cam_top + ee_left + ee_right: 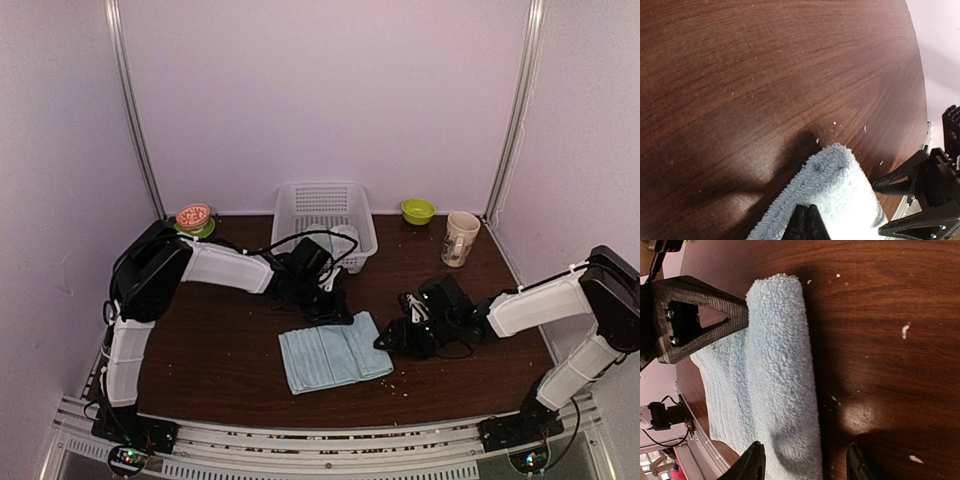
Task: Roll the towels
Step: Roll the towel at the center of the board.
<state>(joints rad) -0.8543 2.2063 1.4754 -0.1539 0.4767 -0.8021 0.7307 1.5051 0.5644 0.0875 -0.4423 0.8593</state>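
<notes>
A light blue towel lies on the dark wooden table, its right edge rolled into a thick tube. My left gripper is at the towel's far edge, its tips pressed together and shut on the cloth near a corner. My right gripper is at the towel's right edge. It is open, its tips straddling the middle of the roll, which shows a dent. One left finger touches the roll's far end. The other towels are not clearly in view.
A white lattice basket stands at the back centre with something pale inside. A green bowl and a mug are at the back right, and a green plate holding a red bowl is at the back left. Crumbs dot the table.
</notes>
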